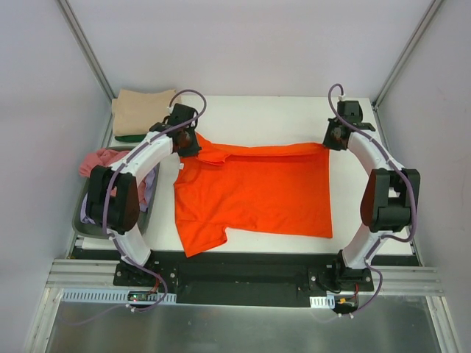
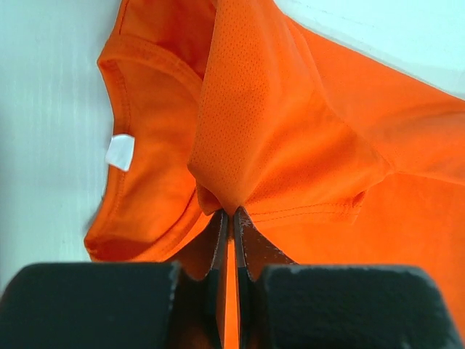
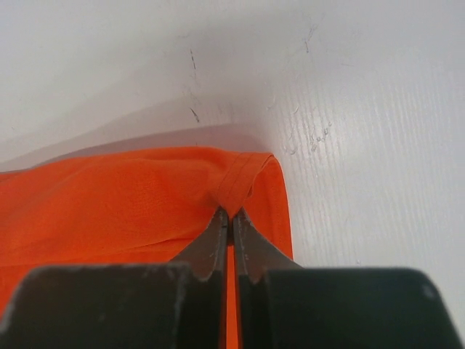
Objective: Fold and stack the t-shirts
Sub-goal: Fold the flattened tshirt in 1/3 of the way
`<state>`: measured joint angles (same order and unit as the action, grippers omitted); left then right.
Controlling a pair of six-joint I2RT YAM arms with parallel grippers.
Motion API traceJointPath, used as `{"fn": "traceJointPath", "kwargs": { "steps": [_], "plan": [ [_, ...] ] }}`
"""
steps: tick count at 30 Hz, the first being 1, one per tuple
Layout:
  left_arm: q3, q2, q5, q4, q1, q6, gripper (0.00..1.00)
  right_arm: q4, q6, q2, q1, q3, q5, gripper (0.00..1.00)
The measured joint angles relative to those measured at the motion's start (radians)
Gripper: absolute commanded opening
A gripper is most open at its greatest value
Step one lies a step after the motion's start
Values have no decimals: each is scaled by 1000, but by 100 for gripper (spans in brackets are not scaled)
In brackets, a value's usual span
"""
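Nearest, the orange t-shirt (image 1: 254,195) lies spread flat on the white table (image 1: 294,118), neck end to the left. Just left of it, a dark grey basket (image 1: 78,213) holds a pink shirt (image 1: 99,158), partly hidden by the arm. Farther out, left gripper (image 2: 232,212) is clenched on a pinch of orange cloth beside the collar, with the white label (image 2: 120,153) close by. Right gripper (image 3: 231,211) is clenched on the far right hem corner. In the far left corner, a tan shirt (image 1: 143,110) sits folded on a dark green shirt (image 1: 129,137).
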<state>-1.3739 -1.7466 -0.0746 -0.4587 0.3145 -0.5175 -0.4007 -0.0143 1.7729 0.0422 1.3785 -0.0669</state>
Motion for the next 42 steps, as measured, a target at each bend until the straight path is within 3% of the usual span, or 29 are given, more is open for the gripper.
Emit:
{"fn": "traceJointPath", "kwargs": {
  "steps": [20, 29, 32, 35, 36, 38, 39, 42],
  "plan": [
    [257, 196, 15, 13, 73, -159, 0, -6, -15, -43, -1, -51, 0, 1],
    [352, 216, 11, 14, 80, -232, 1, -8, -17, -43, 0, -71, 0, 6],
    [363, 216, 15, 18, 86, -238, 6, -6, -17, -43, -1, -81, -1, 6],
    [376, 215, 23, 26, 92, -245, 24, -8, -17, -43, -1, -98, -12, 10],
    [381, 215, 24, 28, 93, -245, 28, -12, -16, -43, -1, -103, -21, 14],
    [393, 215, 32, 31, 99, -249, 35, -17, -14, -43, -1, -113, -39, 33],
    [399, 215, 38, 31, 100, -247, 42, -20, -12, -43, -1, -117, -48, 42],
    [420, 227, 49, 31, 106, -237, 66, -33, -9, -45, -1, -132, -61, 57]
  ]
}}
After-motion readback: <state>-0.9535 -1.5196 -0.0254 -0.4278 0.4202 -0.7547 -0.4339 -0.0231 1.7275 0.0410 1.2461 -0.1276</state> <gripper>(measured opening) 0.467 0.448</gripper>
